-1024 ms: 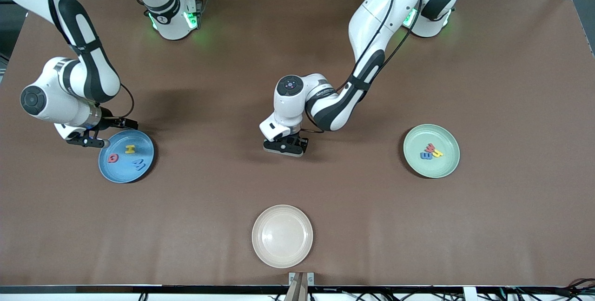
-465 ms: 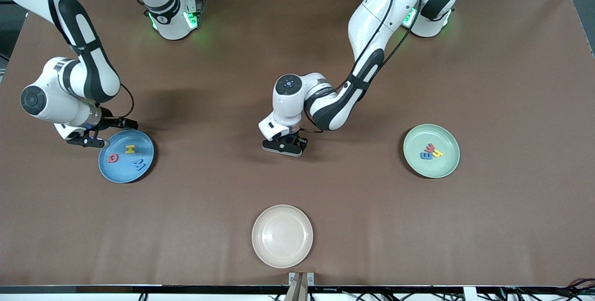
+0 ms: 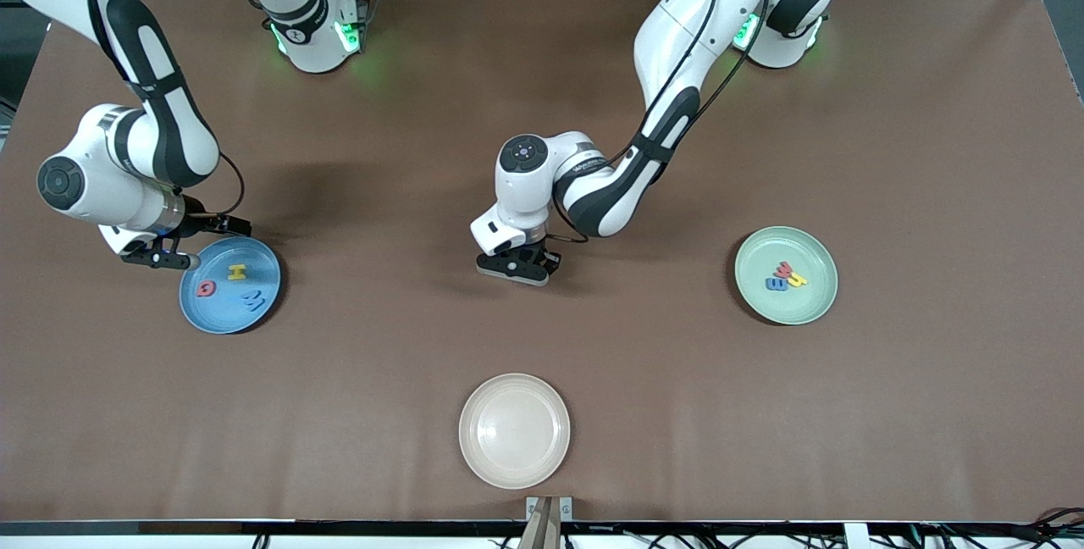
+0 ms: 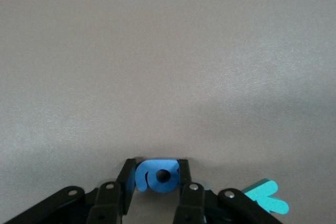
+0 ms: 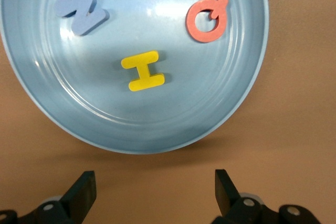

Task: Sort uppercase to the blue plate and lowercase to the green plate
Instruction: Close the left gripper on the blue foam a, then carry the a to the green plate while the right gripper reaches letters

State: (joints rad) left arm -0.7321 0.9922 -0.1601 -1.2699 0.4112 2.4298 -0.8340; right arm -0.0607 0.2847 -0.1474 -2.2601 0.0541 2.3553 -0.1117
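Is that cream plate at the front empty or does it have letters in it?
Empty: the cream plate shows only its bare, pale inside, with no letters in it.

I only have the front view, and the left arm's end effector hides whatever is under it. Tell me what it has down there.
Observer: In the left wrist view, the left end effector is closed on a blue letter, with a finger against each side of it.
Operator: Report anything lying next to it.
Observer: A teal letter lies on the table right beside that grip, apart from the blue one.
Operator: Now check the right arm.
Observer: In the right wrist view, the right end effector is open with nothing between its fingers. It is over bare table, just off the rim of the blue plate.
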